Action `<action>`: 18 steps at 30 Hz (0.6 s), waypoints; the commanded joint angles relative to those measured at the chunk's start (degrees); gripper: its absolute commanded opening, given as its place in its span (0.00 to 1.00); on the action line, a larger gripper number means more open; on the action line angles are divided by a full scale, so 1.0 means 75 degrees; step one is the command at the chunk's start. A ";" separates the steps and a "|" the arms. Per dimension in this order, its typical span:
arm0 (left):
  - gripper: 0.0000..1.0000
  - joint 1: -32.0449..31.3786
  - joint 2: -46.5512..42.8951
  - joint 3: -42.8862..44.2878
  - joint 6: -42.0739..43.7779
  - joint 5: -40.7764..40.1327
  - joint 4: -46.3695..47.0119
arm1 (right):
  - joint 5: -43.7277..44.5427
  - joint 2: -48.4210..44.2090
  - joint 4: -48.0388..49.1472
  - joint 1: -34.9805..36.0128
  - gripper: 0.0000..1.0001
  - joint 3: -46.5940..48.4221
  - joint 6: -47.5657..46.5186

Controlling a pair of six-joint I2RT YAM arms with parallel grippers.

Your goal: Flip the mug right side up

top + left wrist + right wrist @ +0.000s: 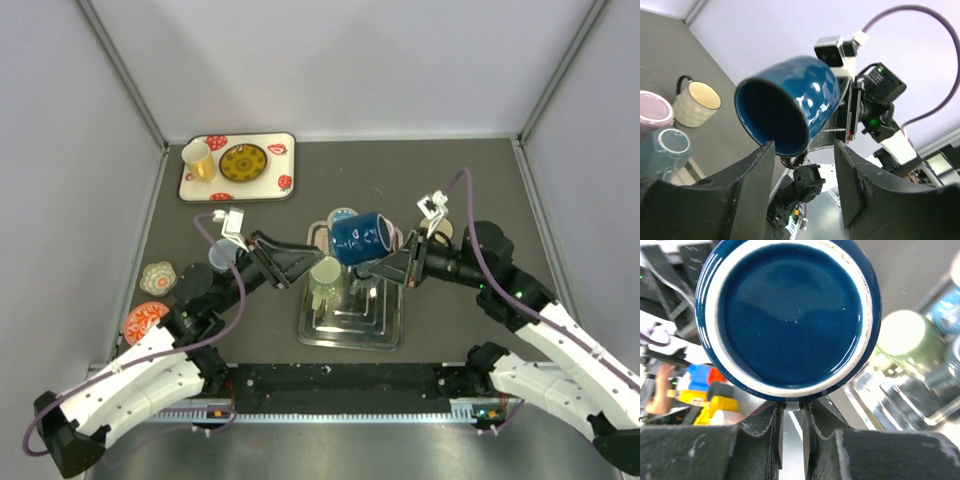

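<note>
The dark blue mug point(360, 238) hangs on its side in the air above the metal tray point(350, 335). My right gripper point(380, 264) is shut on its handle from below. The right wrist view shows the mug's base point(790, 315) just above the gripper point(792, 407). The mug's mouth faces my left gripper point(318, 262), which is open and empty. In the left wrist view the mug point(790, 102) sits just past the tips of that gripper point(804, 150), its rim close to the left finger point(752, 175).
An upside-down green mug point(327, 275) stands on the metal tray. A light blue mug point(340, 215) and a cream mug point(437, 230) stand behind. A white tray point(237, 190) holding a yellow cup and plate sits back left. Patterned coasters point(158, 277) lie left.
</note>
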 commanded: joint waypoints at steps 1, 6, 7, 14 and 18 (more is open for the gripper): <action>0.56 0.0081 -0.0741 0.0099 0.0666 -0.0970 -0.1176 | 0.0860 -0.0879 -0.2039 -0.0006 0.00 0.0463 -0.1393; 0.58 0.0093 -0.1082 0.0298 0.1041 -0.2039 -0.2291 | 0.1726 -0.1162 -0.3631 0.0029 0.00 0.0029 -0.1641; 0.58 0.0105 -0.1082 0.0368 0.1076 -0.2180 -0.2514 | 0.1925 -0.1162 -0.3752 0.0145 0.00 -0.0053 -0.1641; 0.57 0.0093 -0.1059 0.0720 0.1206 -0.3176 -0.4027 | 0.3437 -0.0766 -0.4467 0.0509 0.00 -0.0405 -0.1653; 0.56 0.0105 -0.1117 0.0779 0.1217 -0.3505 -0.4648 | 0.3930 -0.0390 -0.4608 0.0884 0.00 -0.0370 -0.1630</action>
